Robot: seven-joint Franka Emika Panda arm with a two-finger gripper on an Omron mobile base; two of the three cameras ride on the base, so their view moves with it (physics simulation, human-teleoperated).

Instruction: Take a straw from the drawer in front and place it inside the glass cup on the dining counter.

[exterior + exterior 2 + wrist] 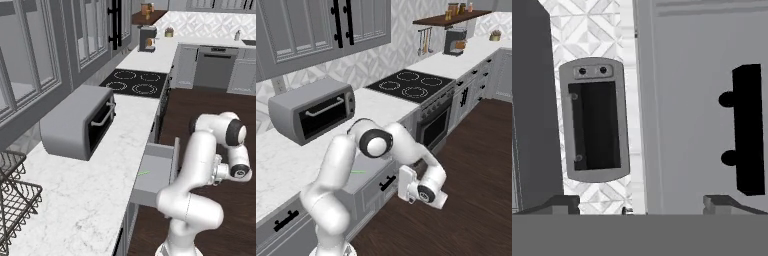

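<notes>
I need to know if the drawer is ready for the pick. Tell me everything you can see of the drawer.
The drawer is pulled out from under the marble worktop, just before the cooktop. It is shallow and grey, with a panelled front and a small black bar handle on two studs. Inside lies the thin light-green straw, flat on the bottom. The gripper faces the front, jaws open, touching nothing.

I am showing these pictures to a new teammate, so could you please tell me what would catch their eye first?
Probably the white arm folded low in front of the pulled-out drawer, where a thin green straw lies inside. Next, the grey toaster oven on the marble worktop, left of the black cooktop.
</notes>
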